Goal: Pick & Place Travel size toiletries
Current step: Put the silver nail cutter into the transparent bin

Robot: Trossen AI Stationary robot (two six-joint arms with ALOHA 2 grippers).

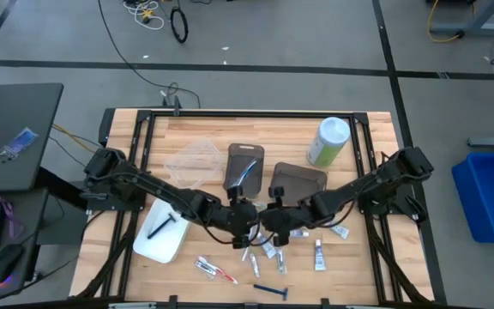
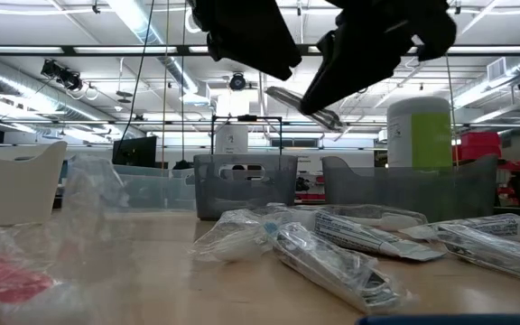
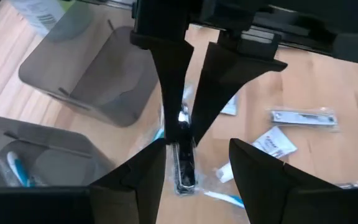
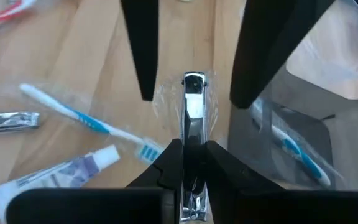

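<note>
**Nail clipper changes hands above the worktop**

Toiletries lie scattered on the near half of the worktop (image 1: 376, 266) in the high view: small tubes (image 1: 320, 255), a red packet (image 1: 215, 273) and a dark razor (image 1: 270, 292). Both arms meet over the middle, the left gripper (image 1: 245, 225) and right gripper (image 1: 274, 221) almost touching, while a toothbrush (image 1: 245, 174) already sits in one dark bin (image 1: 232, 153).

From table height, wrapped tubes (image 2: 355, 236) crowd the foreground and a wrapped nail clipper (image 2: 303, 106) hangs in the air below the dark grippers.

The left wrist view shows that gripper's fingers (image 3: 142, 180) spread wide on either side of the clipper (image 3: 184, 149), not touching it.

The right wrist view shows the right gripper (image 4: 190, 163) pinched narrow on the clipper (image 4: 192, 118) near its tail end, with the other fingers flanking its free end.

A clean handover likely calls for the left gripper to close squarely on the free end before the right lets go; the slick wrapper could slip.
</note>
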